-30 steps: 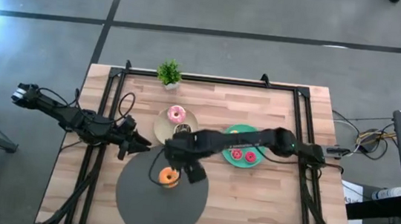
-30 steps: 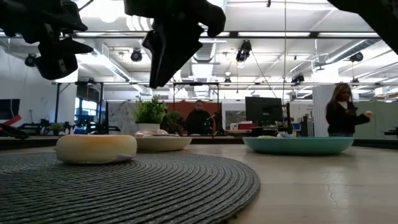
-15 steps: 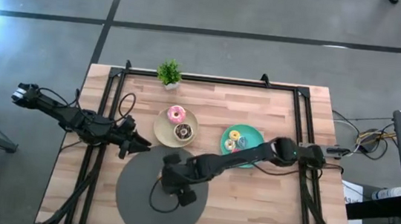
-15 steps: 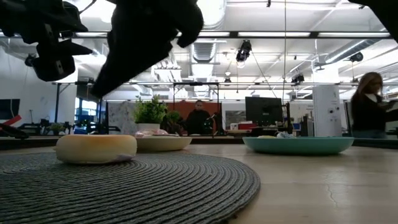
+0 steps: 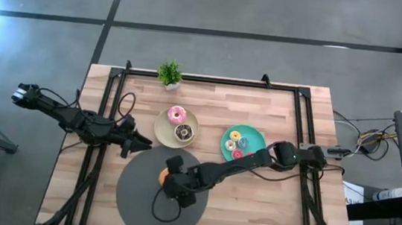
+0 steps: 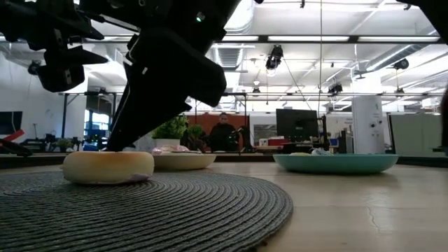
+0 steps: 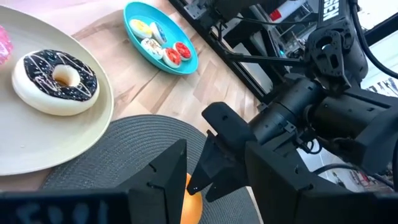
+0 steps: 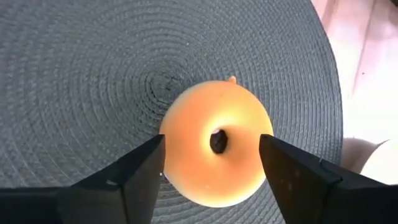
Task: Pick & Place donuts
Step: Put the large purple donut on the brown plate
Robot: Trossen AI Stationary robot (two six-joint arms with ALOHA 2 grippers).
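Right gripper is seen lowered over the dark mat, fingers spread; upside-down orange donut lies between them on the mat. Left gripper is held apart beside the mat's edge, jaws parted, empty.

Premises: an open-plan robotics lab or workshop. Evidence: polished concrete floor around a wooden bench, exposed ceiling ducting and track lights, a monitor and a seated person at the far workstations.
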